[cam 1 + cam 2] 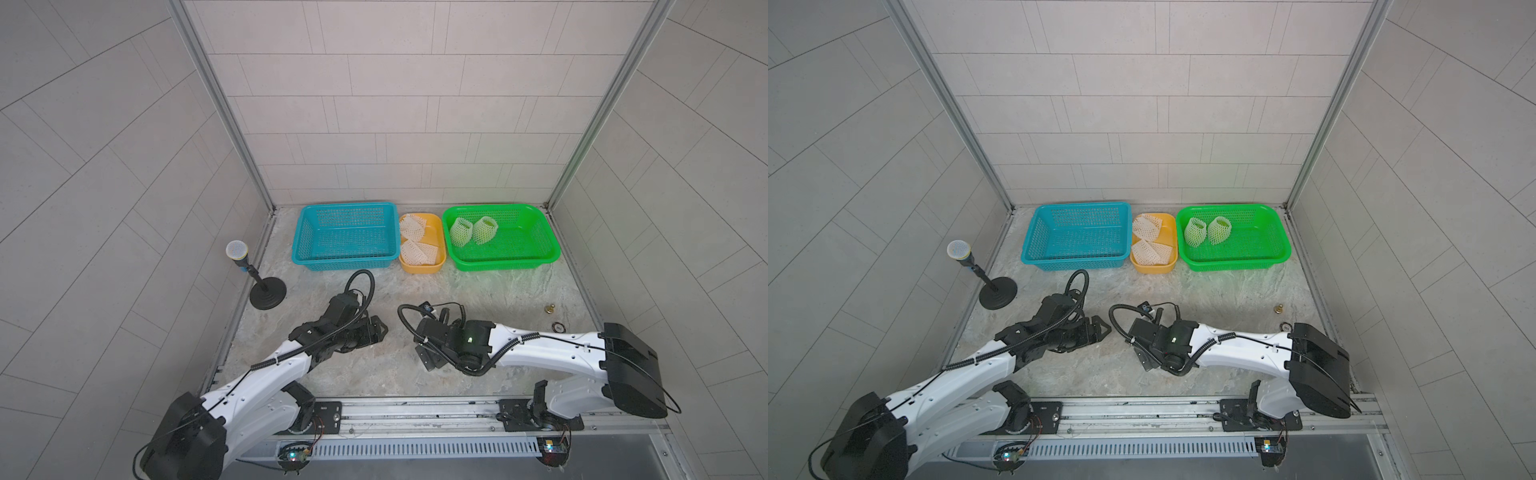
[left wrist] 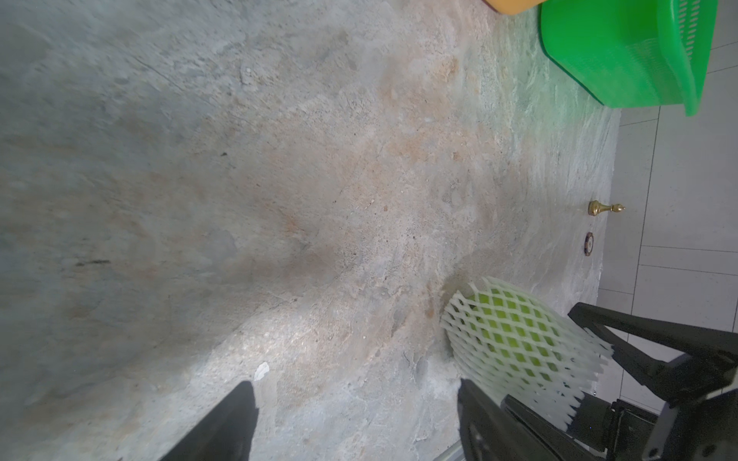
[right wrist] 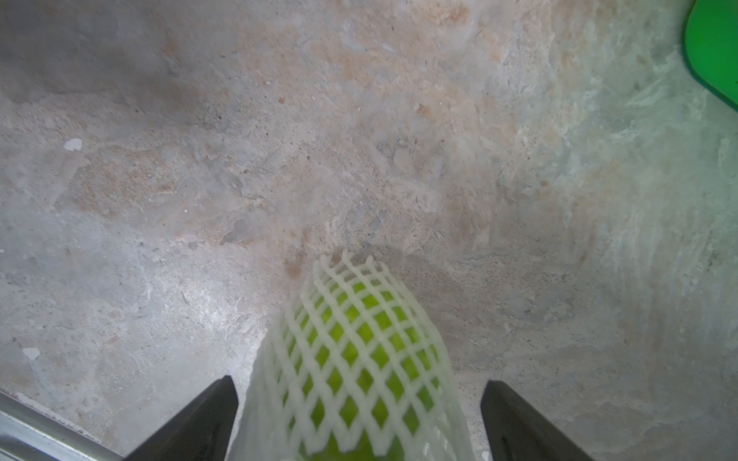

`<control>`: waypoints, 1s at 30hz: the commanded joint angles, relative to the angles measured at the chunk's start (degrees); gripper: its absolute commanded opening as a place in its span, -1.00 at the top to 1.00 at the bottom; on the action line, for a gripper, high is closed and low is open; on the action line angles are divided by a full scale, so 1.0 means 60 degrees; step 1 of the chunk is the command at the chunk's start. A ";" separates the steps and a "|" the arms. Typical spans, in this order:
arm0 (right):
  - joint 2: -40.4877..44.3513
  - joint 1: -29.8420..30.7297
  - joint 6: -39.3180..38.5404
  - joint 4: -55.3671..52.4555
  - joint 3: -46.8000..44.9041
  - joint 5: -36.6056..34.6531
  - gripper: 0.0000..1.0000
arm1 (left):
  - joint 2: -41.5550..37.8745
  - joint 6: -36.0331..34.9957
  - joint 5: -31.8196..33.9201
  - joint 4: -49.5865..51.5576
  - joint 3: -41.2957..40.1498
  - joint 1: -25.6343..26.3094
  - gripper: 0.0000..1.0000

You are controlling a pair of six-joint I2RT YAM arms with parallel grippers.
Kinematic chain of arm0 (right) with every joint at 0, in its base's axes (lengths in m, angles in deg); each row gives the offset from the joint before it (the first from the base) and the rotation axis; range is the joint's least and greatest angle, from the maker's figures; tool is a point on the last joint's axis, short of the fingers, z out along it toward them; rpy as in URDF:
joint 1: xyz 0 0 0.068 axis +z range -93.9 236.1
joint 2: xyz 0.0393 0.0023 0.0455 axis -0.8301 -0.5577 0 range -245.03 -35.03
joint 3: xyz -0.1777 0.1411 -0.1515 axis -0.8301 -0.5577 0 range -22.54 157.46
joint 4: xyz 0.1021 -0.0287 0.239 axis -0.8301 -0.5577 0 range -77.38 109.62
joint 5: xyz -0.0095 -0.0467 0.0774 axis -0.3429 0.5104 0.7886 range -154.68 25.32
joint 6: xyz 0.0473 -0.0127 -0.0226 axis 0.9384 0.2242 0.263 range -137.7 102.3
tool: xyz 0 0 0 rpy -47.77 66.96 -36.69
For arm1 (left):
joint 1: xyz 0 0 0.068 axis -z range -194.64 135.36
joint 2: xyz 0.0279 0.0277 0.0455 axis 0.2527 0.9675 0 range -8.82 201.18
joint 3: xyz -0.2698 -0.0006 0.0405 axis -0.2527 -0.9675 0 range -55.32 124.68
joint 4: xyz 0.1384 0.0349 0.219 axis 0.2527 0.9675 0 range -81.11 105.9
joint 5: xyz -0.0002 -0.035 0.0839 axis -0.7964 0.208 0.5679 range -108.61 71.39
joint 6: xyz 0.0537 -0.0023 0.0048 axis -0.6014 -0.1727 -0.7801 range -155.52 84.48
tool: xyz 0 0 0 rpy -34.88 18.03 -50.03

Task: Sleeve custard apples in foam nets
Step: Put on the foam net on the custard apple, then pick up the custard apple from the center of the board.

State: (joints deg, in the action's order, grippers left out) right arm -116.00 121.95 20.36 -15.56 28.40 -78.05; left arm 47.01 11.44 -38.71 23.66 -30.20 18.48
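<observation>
– Right wrist view: a custard apple [image 3: 359, 339] lies on the table [image 3: 159, 159], well apart from the green basket [image 3: 715, 48], on the robot's side of it.
– How does it look?
– Bright green, sleeved in a white foam net [image 3: 343, 279] with diamond holes. The net's frilled end overhangs the fruit.
– The right gripper [image 3: 358, 380]?
– Jaws wide, one on each side of the net, with small gaps showing. The left gripper [image 2: 354, 382] is spread too, with nothing between.
– Inside the basket?
– Two netted fruits [image 1: 461, 230] [image 1: 485, 230] sit side by side towards its back wall. Loose nets [image 1: 415, 251] fill the yellow tray [image 1: 422, 270] just beside it.
</observation>
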 commanded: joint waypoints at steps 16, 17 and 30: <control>-0.0676 -0.0046 0.0232 0.0097 -0.0301 0.0131 -0.93 | 0.0152 -0.0019 -0.0050 -0.0165 -0.0044 -0.0116 -0.64; -0.0662 -0.0046 0.0231 0.0076 -0.0315 0.0119 -0.90 | 0.0157 -0.0019 -0.0053 -0.0175 -0.0042 -0.0115 -0.64; -0.0985 -0.0148 0.0116 0.0476 -0.0672 0.0292 -0.68 | 0.0261 0.0025 -0.0094 -0.0205 -0.0070 -0.0134 -0.64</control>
State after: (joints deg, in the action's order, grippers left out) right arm -119.85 121.55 21.13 -12.74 26.56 -76.80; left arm 48.46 11.48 -39.16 22.94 -30.20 18.05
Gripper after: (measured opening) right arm 0.840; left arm 0.820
